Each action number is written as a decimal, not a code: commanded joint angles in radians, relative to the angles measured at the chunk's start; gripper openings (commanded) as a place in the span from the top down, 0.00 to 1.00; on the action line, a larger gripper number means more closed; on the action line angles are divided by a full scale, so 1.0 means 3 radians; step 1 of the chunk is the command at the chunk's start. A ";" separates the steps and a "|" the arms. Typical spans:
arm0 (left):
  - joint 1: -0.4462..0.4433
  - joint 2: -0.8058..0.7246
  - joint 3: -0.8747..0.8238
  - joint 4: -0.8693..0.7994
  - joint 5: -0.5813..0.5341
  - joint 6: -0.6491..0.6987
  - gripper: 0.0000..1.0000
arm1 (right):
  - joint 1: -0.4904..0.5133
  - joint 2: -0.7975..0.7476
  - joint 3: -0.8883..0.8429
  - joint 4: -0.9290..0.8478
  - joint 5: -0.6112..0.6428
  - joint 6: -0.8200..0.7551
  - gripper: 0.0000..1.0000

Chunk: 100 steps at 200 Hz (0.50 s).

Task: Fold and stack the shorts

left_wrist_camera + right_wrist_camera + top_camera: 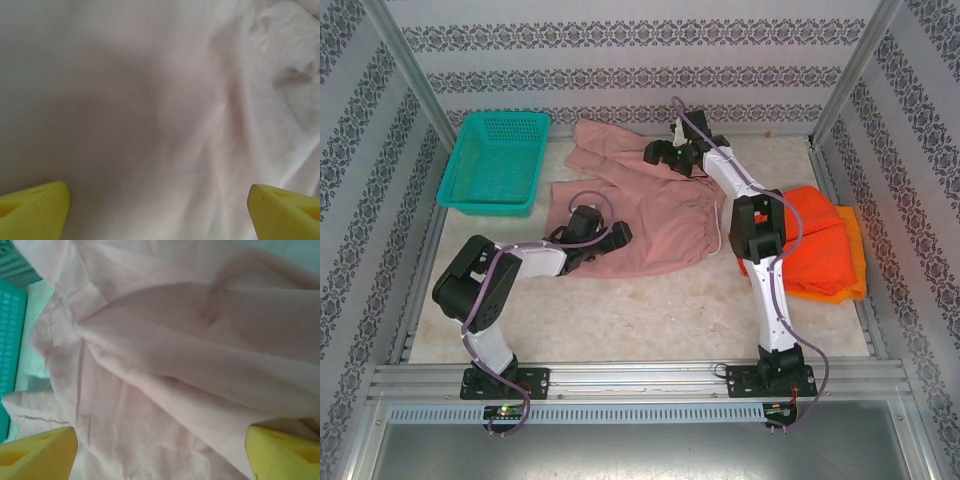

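Item: dusty pink shorts (640, 225), spread loose and wrinkled in the middle of the bench (650, 310), unfolded, with one leg reaching toward the far wall.

Left of the pink shorts: teal mesh basket (485, 207), just beside the far leg, holding nothing.

Right of the pink shorts: red-orange shorts (810, 235), lying on top of the yellow-orange shorts (858, 255), whose edge shows along the right and near sides. This pile sits close to the waistband end of the pink shorts.

Left claw (620, 238): low over the near-left part of the pink shorts. In the left wrist view (160, 210) its yellow fingertips (35, 207) stand wide apart, with pink cloth (150, 125) beneath and nothing held.

Right claw (655, 152): over the far part of the pink shorts, near their far edge. In the right wrist view (160, 452) it is spread wide above folds of pink cloth (175, 365) and grips nothing. The basket (10, 340) lies at the left edge of that view.
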 commanded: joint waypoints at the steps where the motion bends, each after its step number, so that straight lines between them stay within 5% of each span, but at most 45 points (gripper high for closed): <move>1: -0.0063 -0.0030 -0.0186 0.0100 -0.0097 -0.0105 0.08 | -0.0049 0.0184 0.0283 -0.0048 0.0022 0.0173 0.13; 100: -0.0179 -0.0652 -0.1412 0.0195 -0.0292 -0.0485 0.09 | -0.0190 0.0510 0.0582 -0.0092 0.0601 0.0405 0.13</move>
